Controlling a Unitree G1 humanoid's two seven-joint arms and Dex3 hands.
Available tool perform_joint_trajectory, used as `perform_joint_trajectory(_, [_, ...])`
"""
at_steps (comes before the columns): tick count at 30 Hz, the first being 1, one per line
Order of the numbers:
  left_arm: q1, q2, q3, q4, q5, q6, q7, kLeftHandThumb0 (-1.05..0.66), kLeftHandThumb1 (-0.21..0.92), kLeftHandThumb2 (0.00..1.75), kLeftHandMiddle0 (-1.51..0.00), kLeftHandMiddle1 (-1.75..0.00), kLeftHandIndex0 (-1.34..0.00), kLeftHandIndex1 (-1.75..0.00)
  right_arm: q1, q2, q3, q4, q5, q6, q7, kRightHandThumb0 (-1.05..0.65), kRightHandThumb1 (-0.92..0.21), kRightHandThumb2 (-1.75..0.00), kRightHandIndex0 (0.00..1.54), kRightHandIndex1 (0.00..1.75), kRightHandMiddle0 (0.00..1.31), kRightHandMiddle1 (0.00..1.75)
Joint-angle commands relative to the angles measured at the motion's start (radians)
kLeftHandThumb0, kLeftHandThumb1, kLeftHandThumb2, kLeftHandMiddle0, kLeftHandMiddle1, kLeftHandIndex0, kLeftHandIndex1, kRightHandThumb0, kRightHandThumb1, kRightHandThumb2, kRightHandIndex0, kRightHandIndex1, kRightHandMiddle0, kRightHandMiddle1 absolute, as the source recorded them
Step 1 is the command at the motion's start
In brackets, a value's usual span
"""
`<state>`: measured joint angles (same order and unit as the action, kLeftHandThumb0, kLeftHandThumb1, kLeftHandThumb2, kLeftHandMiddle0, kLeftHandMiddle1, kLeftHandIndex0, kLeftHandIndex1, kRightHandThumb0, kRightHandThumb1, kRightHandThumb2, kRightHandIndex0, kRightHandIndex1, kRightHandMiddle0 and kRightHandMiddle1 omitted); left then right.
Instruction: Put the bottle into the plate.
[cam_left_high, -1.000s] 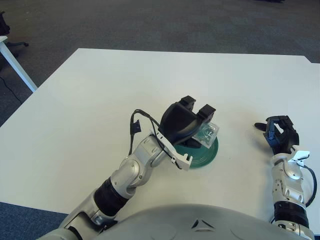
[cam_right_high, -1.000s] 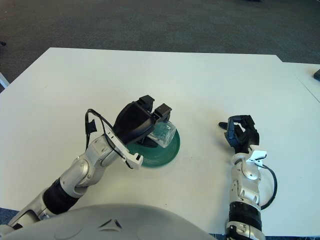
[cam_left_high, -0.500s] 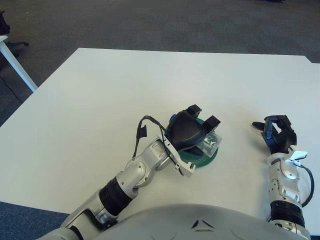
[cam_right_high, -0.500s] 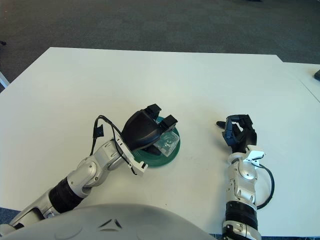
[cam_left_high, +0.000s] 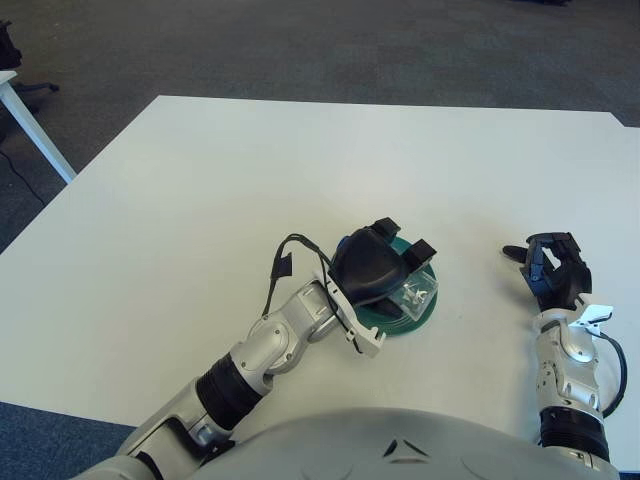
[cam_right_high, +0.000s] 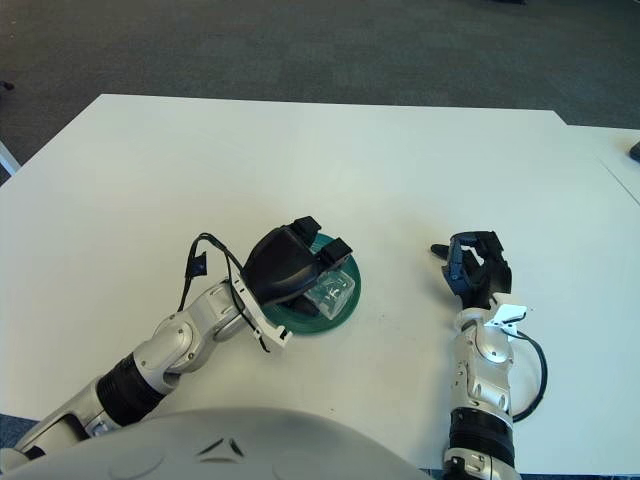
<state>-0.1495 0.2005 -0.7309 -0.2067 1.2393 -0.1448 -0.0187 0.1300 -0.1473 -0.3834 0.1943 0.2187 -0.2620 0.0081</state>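
- Your left hand (cam_left_high: 375, 265) covers most of the clear plastic bottle (cam_right_high: 333, 292) — fingers clamped on it, cap hidden.
- Since a second ago the hand has dropped; the bottle now lies on the round green plate (cam_right_high: 345, 308).
- Right hand (cam_right_high: 474, 268) parked on the white table (cam_left_high: 200, 200), fingers loosely curled, empty.

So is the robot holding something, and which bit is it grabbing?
Yes. The left hand grips the clear bottle from the side, around its body, over the green plate. The right hand holds nothing.
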Motion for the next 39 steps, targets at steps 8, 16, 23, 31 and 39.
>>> perform_joint_trajectory(8, [0.007, 0.025, 0.025, 0.075, -0.022, -0.005, 0.084, -0.46, 0.34, 1.28, -1.14, -1.75, -0.58, -1.75, 0.028, 0.017, 0.004, -0.022, -0.006, 0.051, -0.017, -0.36, -0.83, -0.59, 0.44, 1.16, 0.31, 1.67])
perform_joint_trajectory(16, [-0.023, 0.006, -0.007, 0.194, 0.018, 0.002, 0.166, -0.45, 0.36, 1.26, -1.17, -1.75, -0.57, -1.75, 0.045, 0.018, 0.006, -0.055, -0.012, 0.061, -0.029, -0.36, -0.82, -0.61, 0.46, 1.13, 0.31, 1.68])
perform_joint_trajectory(23, [-0.054, -0.019, -0.041, 0.281, 0.046, 0.029, 0.163, -0.45, 0.38, 1.23, -1.24, -1.75, -0.56, -1.75, 0.056, 0.02, 0.01, -0.083, -0.015, 0.076, -0.037, -0.37, -0.78, -0.66, 0.47, 1.11, 0.33, 1.67])
perform_joint_trajectory(31, [-0.114, -0.035, -0.085, 0.403, 0.062, 0.043, 0.162, -0.44, 0.44, 1.16, -1.24, -1.75, -0.51, -1.75, 0.067, 0.019, 0.013, -0.1, -0.014, 0.077, -0.037, -0.37, -0.72, -0.75, 0.48, 1.1, 0.36, 1.68])
perform_joint_trajectory(39, [-0.101, -0.068, -0.126, 0.503, 0.052, 0.088, 0.21, -0.45, 0.4, 1.2, -1.2, -1.75, -0.54, -1.75, 0.073, 0.023, 0.014, -0.115, -0.009, 0.079, -0.034, -0.38, -0.67, -0.82, 0.5, 1.11, 0.39, 1.68])
